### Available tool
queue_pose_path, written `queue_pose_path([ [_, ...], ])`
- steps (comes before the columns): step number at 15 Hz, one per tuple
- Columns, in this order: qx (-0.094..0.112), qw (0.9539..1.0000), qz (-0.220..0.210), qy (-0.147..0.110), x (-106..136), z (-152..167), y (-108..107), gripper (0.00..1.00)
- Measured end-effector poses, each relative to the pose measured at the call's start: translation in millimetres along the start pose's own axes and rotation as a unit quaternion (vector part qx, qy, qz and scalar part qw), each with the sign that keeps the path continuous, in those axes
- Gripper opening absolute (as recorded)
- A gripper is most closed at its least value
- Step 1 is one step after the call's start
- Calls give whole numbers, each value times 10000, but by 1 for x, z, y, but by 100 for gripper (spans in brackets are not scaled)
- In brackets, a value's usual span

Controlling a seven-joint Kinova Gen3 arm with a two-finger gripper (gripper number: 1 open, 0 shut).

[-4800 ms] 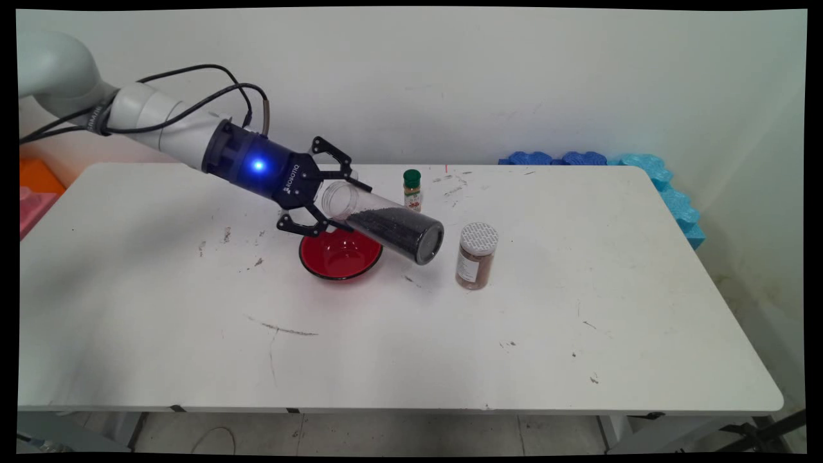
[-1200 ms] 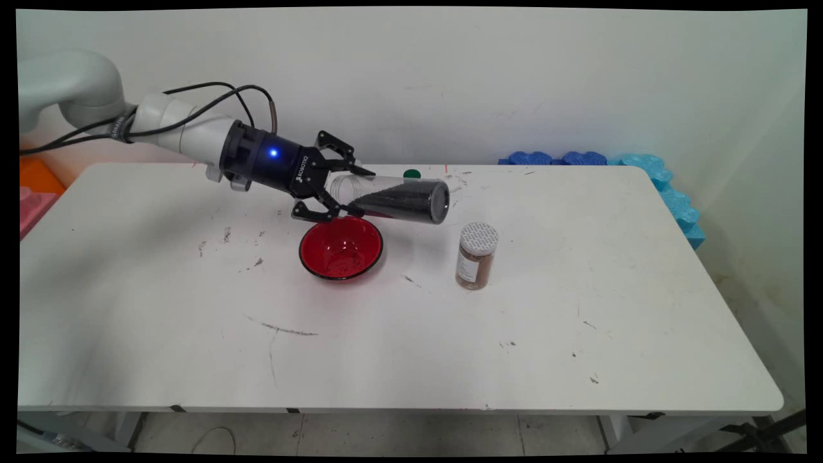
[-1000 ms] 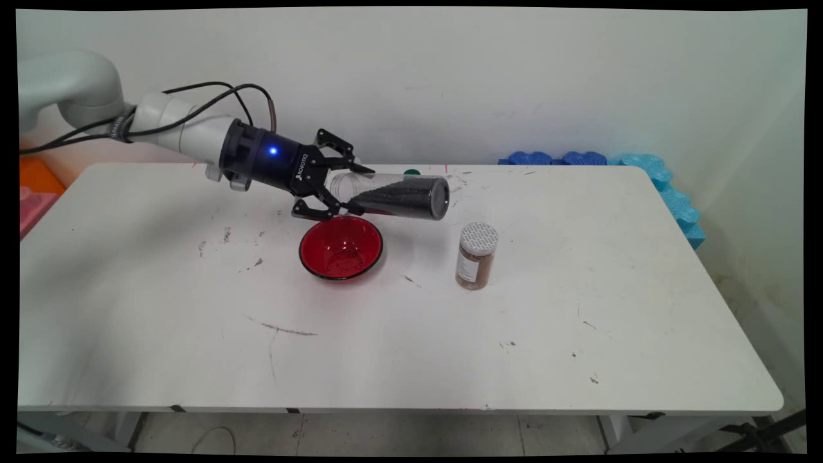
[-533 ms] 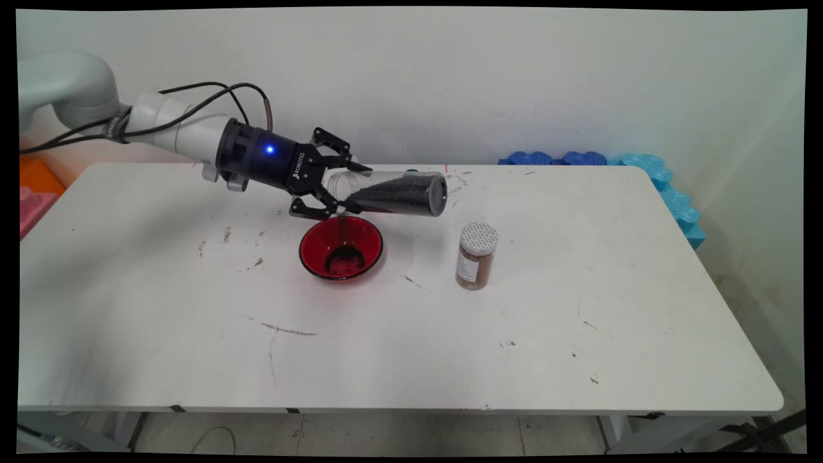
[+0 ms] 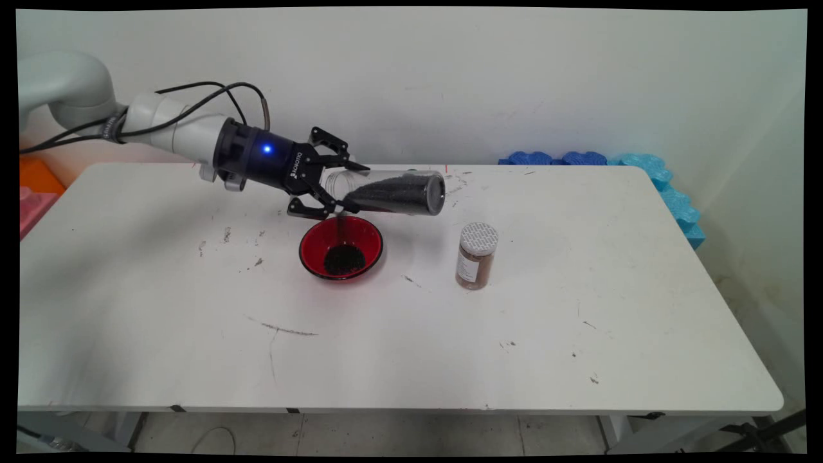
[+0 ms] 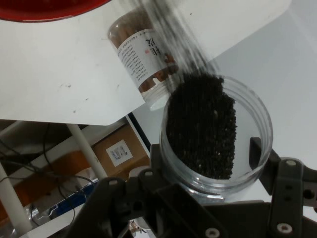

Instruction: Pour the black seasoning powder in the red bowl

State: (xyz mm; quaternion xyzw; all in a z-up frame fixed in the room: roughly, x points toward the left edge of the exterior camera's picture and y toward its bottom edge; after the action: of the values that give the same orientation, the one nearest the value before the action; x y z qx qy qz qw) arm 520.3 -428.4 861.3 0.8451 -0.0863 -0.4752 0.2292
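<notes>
Now: hand (image 5: 339, 188) clamped on tilted jar (image 5: 389, 193) | above red bowl (image 5: 341, 247) | spice bottle (image 5: 476, 255) just right, apart

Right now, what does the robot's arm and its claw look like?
The arm is smooth, round and white, with black cables looping over it. Its wrist is a dark ring with a little blue light. The gripper is black, with two jointed metal fingers and small white letters on its side.

A: The clear plastic jar (image 5: 386, 191) looks smooth and glossy; the black grains (image 6: 200, 126) inside are coarse and matt.

B: The round red bowl (image 5: 341, 248) shines, and the white counter (image 5: 411, 334) is matt and scuffed.
</notes>
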Motion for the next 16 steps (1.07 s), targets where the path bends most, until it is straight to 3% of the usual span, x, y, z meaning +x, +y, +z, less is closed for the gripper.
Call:
queue_pose_path([
  [16, -54, 10000, -65, -36, -3, -4, -1, 0],
])
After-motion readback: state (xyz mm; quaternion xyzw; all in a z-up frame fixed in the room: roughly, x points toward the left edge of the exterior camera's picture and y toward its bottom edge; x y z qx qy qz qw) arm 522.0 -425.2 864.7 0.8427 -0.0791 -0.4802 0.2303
